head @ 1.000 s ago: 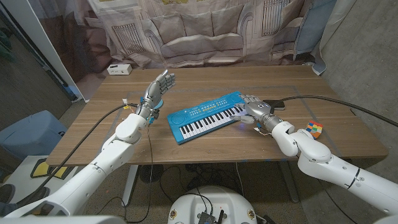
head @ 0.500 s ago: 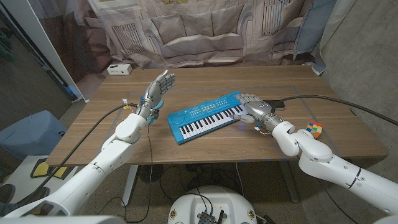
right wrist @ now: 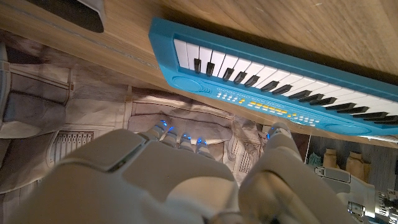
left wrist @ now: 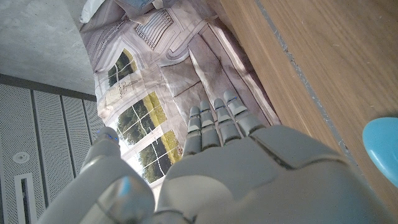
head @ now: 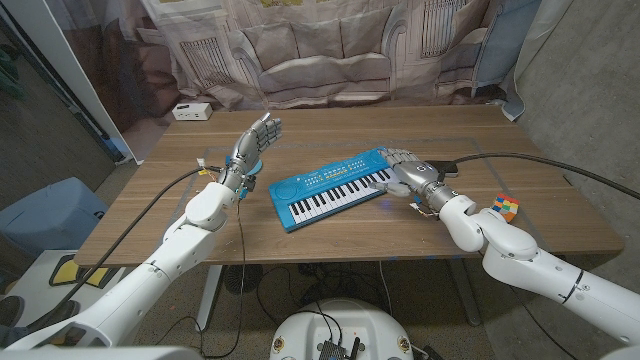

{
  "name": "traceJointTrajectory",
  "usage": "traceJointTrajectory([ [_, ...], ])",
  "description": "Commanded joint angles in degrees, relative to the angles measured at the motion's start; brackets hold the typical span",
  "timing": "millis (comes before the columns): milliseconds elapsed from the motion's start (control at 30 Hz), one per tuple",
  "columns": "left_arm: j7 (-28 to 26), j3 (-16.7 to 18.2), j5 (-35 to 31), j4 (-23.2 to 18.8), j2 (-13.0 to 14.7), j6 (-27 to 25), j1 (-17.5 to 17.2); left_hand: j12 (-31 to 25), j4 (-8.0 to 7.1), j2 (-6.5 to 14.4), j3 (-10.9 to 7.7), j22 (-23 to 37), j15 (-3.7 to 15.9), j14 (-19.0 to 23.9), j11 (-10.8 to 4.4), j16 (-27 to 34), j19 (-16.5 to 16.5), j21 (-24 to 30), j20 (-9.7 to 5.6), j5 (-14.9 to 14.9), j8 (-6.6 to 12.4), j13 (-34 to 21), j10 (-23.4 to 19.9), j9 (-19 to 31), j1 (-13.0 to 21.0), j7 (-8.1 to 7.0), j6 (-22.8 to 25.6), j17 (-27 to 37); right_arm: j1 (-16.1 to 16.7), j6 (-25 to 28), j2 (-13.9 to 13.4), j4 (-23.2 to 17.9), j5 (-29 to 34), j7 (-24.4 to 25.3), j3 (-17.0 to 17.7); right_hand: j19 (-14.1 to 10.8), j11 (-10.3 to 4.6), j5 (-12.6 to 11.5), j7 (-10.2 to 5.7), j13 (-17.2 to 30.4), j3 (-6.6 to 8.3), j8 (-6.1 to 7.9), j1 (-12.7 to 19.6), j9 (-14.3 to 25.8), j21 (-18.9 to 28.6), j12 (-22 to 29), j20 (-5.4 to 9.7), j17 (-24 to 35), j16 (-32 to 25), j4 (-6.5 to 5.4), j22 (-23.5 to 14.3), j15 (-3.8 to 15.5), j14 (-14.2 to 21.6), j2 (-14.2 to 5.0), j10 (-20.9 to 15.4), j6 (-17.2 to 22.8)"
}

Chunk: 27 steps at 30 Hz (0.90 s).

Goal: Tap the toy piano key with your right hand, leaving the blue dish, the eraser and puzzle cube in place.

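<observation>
The blue toy piano (head: 333,186) lies at an angle in the middle of the wooden table (head: 530,235); its keys also show in the right wrist view (right wrist: 267,78). My right hand (head: 404,171) hovers at the piano's right end, fingers straight and close together over the keys, holding nothing. My left hand (head: 256,138) stands raised left of the piano, fingers partly bent and close together, empty. The puzzle cube (head: 506,206) sits to the right, behind my right forearm. A rounded blue edge, likely the dish (left wrist: 382,149), shows beside my left hand (left wrist: 249,168).
A flat black object (head: 446,167) lies just behind my right hand, near the piano's right end. A small white box (head: 190,111) sits at the table's far left corner. A printed curtain hangs behind the table. Cables trail along both arms.
My right hand has risen slightly at the piano's right end, its fingers a little higher over the keys. The left hand, piano and cube have not moved.
</observation>
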State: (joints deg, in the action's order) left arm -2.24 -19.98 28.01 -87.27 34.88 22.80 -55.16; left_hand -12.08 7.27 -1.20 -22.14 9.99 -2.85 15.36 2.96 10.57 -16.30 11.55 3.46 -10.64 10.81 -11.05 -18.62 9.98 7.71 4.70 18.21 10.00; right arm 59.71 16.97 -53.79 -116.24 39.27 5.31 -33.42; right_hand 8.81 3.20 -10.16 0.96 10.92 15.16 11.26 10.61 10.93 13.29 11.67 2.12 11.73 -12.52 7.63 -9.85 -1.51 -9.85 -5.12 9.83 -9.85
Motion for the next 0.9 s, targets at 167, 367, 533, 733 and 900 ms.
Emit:
traceJointTrajectory([
  [167, -0.20, -0.66, -0.42, 0.30, -0.59, -0.31, 0.61, 0.20, -0.01, 0.60, 0.36, 0.27, 0.05, -0.08, -0.26, 0.11, 0.03, -0.18, -0.01, -0.20, -0.02, -0.13, -0.12, 0.32, 0.01, -0.09, 0.68, 0.23, 2.83, -6.63, 1.51, 2.29, -10.65, 7.50, 4.48, -4.37, 1.12, 0.04, 1.57, 0.03, 0.22, 1.54, 1.41, -0.19, 0.62, 1.17, 0.72, -0.17, -0.76, 0.52, 0.00, 0.21, -3.68, 0.53, -1.38, 4.54],
  [367, -0.31, -1.03, -0.83, 0.05, -0.61, -0.94, 1.10, 0.21, 0.00, 0.63, 0.35, 0.27, 0.05, -0.07, -0.33, 0.11, 0.03, -0.18, -0.08, -0.20, -0.03, -0.13, -0.09, 0.32, 0.04, -0.02, 0.65, 0.23, 3.33, -9.05, 1.76, 3.38, -12.34, 10.43, 5.44, -6.30, 1.30, 0.02, 2.10, -0.03, 0.28, 1.62, 1.82, -0.25, 0.80, 1.45, 1.01, -0.25, -1.00, 0.70, 0.07, 0.38, -2.12, 0.71, -2.91, 5.91],
  [533, -0.54, -1.22, -1.03, 0.03, -0.83, -1.09, 1.32, 0.21, 0.01, 0.65, 0.35, 0.27, -0.01, -0.11, -0.25, 0.09, 0.01, -0.17, -0.09, -0.20, -0.04, -0.13, -0.07, 0.32, 0.08, 0.04, 0.63, 0.23, 3.87, -12.42, 2.07, 4.79, -14.93, 12.84, 6.70, -7.41, 1.00, -0.01, 2.20, -0.07, 0.35, 1.58, 2.14, -0.27, 0.89, 1.46, 0.92, -0.30, -1.16, 0.83, 0.11, 0.39, -1.12, 0.79, -3.50, 6.52],
  [733, -0.69, -1.53, -1.31, -0.14, -0.91, -1.54, 1.53, 0.21, 0.03, 0.67, 0.35, 0.27, -0.05, -0.12, -0.24, 0.09, -0.02, -0.16, -0.12, -0.19, -0.04, -0.13, -0.07, 0.32, 0.11, 0.03, 0.64, 0.23, 4.45, -16.31, 2.48, 6.45, -17.19, 15.50, 8.10, -10.71, 0.47, -0.07, 0.67, -0.20, 0.44, 1.25, 2.97, -0.31, 1.15, 1.79, 1.13, -0.48, -1.46, 1.10, 0.16, 1.07, 1.48, 1.16, -6.24, 7.47],
  [900, -1.12, -1.76, -1.58, -1.35, -0.56, -3.04, 1.70, 0.23, 0.05, 0.69, 0.35, 0.27, -0.07, -0.09, -0.38, 0.10, -0.03, -0.15, -0.11, -0.19, -0.05, -0.13, -0.03, 0.32, 0.16, 0.08, 0.63, 0.23, 4.51, -19.56, 2.61, 7.65, -19.58, 15.91, 9.13, -11.75, 0.49, -0.08, 1.18, -0.23, 0.44, 1.05, 3.19, -0.31, 1.23, 1.71, 1.46, -0.54, -1.46, 1.14, 0.17, 1.15, 2.09, 1.28, -6.69, 7.47],
])
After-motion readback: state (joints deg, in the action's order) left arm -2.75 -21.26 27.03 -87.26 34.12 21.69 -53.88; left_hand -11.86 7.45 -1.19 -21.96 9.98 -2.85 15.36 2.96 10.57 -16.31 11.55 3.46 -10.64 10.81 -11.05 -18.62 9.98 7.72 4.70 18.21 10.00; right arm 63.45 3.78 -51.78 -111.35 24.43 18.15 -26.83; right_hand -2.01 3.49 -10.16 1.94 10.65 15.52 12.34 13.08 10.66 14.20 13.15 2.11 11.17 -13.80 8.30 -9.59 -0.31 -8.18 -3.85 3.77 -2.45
